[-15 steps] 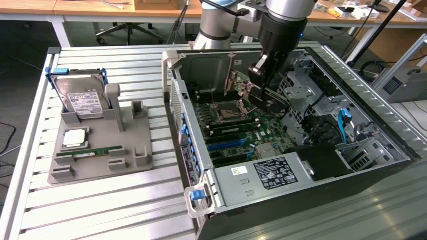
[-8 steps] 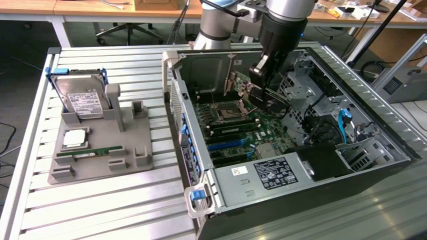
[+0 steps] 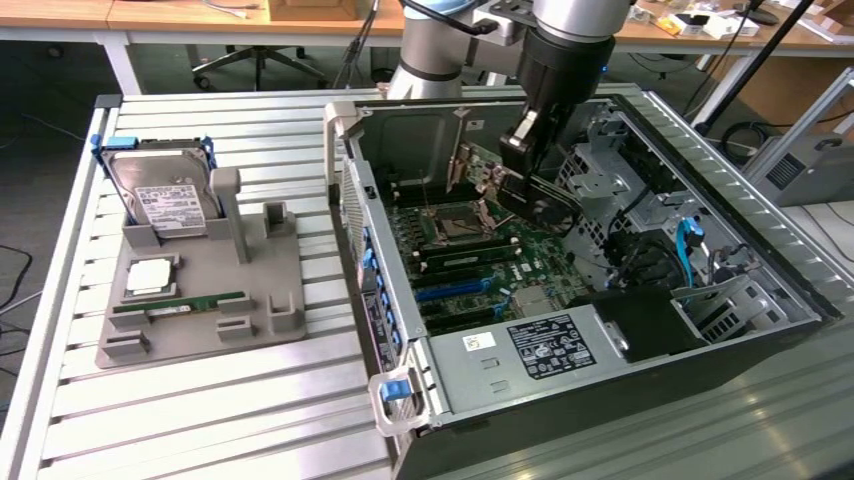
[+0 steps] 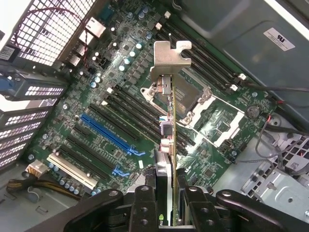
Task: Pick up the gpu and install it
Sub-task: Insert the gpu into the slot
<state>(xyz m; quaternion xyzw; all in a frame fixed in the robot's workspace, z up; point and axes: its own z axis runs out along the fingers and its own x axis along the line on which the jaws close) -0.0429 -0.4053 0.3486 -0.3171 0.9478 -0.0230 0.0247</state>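
With the pickup done, the gripper (image 4: 166,198) grasps the gpu (image 4: 169,63) edge-on above the motherboard (image 4: 87,96) inside the open computer case (image 3: 358,230), and the card apparently remains unseated in any slot.

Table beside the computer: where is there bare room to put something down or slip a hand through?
Bare table spreads from the grey holder to the near edge, and a strip runs between holder and case. A narrow band lies behind the hard drive. Inside the case it's crowded: the gripper holds the gpu over the motherboard.
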